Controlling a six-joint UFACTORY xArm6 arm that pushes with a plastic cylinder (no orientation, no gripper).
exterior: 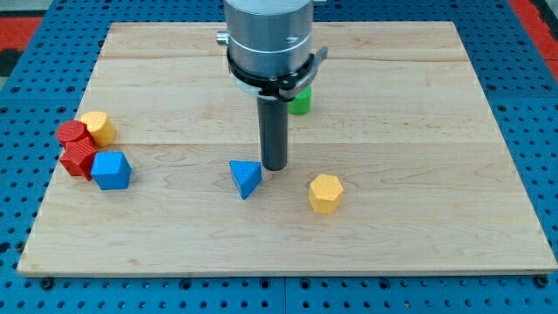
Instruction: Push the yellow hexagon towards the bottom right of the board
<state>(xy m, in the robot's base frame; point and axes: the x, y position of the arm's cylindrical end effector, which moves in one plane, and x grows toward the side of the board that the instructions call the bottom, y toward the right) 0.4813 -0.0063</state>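
The yellow hexagon (pixel 325 193) lies on the wooden board (pixel 418 131), a little right of centre and toward the view's bottom. My tip (pixel 274 167) rests on the board up and to the left of the hexagon, with a clear gap between them. A blue triangle (pixel 246 178) sits just left of and slightly below my tip, close to it or touching.
A green block (pixel 301 101) is partly hidden behind the arm near the board's middle top. At the view's left edge sit a yellow block (pixel 98 127), two red blocks (pixel 73 133) (pixel 79 160) and a blue cube (pixel 111 170), clustered together.
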